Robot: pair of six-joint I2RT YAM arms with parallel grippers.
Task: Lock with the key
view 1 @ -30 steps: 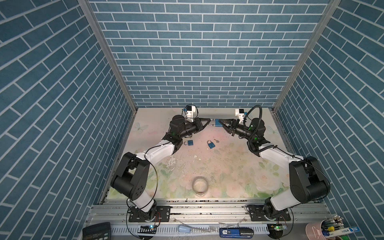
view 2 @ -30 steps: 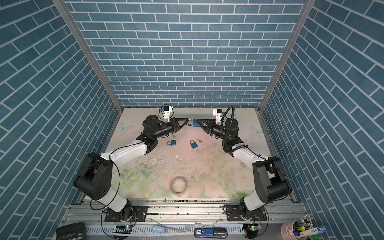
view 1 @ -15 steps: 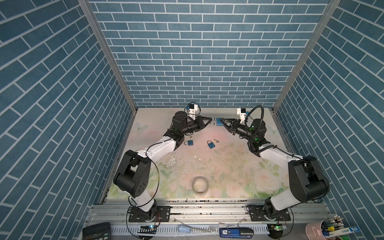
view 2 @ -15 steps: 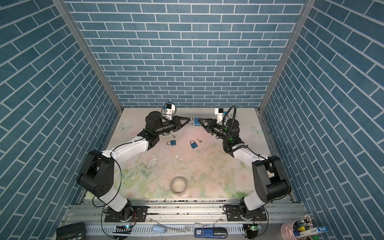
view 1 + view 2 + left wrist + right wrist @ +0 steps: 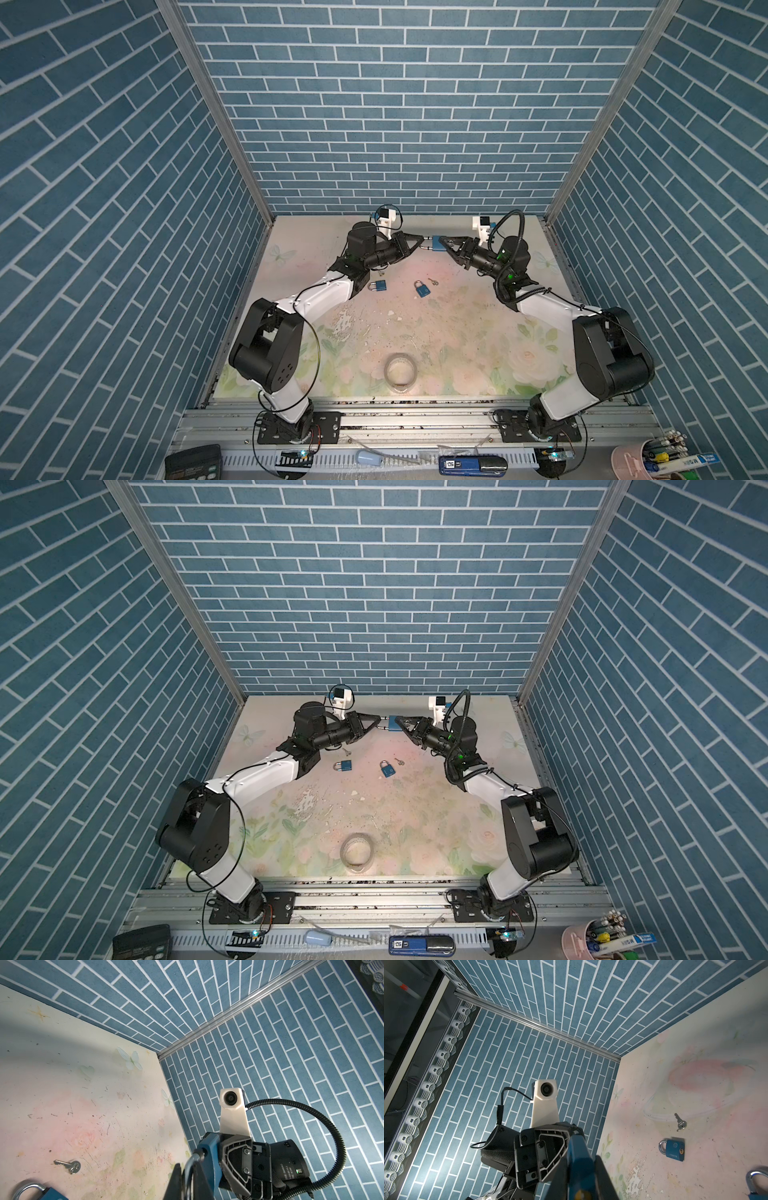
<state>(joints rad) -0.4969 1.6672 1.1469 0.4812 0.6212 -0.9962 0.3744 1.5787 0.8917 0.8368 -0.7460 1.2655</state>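
The held padlock (image 5: 436, 242) is up off the table, its blue body clamped in the right gripper (image 5: 445, 244), and from the opposite side the left gripper (image 5: 423, 244) is pinched tight on its silver shackle (image 5: 188, 1169). Neither key is in the held padlock: the nearer key (image 5: 433, 281) lies on the table just in front of it, beside a spare padlock (image 5: 421, 289). The other key (image 5: 380, 273) lies in front of the held padlock and to its left, by a second spare padlock (image 5: 378, 285)
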